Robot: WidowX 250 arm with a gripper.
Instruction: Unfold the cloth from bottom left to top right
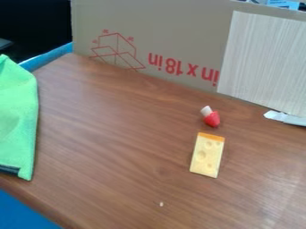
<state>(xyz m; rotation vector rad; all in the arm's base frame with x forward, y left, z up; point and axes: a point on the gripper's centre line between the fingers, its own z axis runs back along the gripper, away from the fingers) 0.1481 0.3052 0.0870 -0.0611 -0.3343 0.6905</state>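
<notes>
A bright green cloth (17, 120) is at the left edge of the camera view, cut off by that edge. Its upper end comes to a rounded peak over the table's back left corner, and its lower corner is near the table's front left edge. A short dark strip crosses the cloth close to that lower corner; what it is, I cannot tell. Whether the cloth lies flat on the wood or is partly raised is also unclear.
On the wooden table (119, 147) are a toy cheese slice (207, 155) and a small red and white toy (211, 117), right of centre. A cardboard panel (173, 27) stands along the back, with a white object (286, 118) at the right edge.
</notes>
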